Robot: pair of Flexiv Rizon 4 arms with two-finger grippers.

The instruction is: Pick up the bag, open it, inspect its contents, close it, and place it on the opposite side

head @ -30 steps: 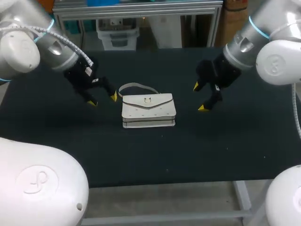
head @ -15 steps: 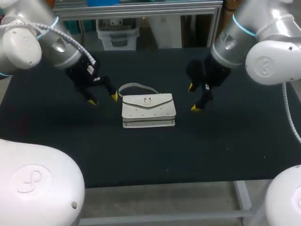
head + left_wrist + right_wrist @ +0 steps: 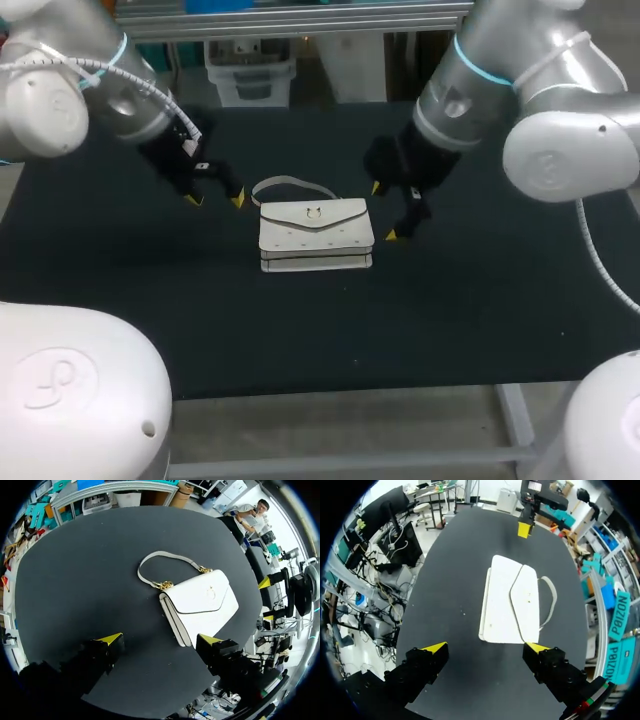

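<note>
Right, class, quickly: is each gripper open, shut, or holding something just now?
Left gripper: open, holding nothing, beside the bag.
Right gripper: open, holding nothing, at the bag's other side.

right gripper: spread wide | bag: flat on table, just ahead, untouched

The head camera looks down from high behind at the whole table. Both wrist cameras look down from closer, maybe tilted. All three share the bag.

1 bag, 2 end effectors (yellow-tipped)
</note>
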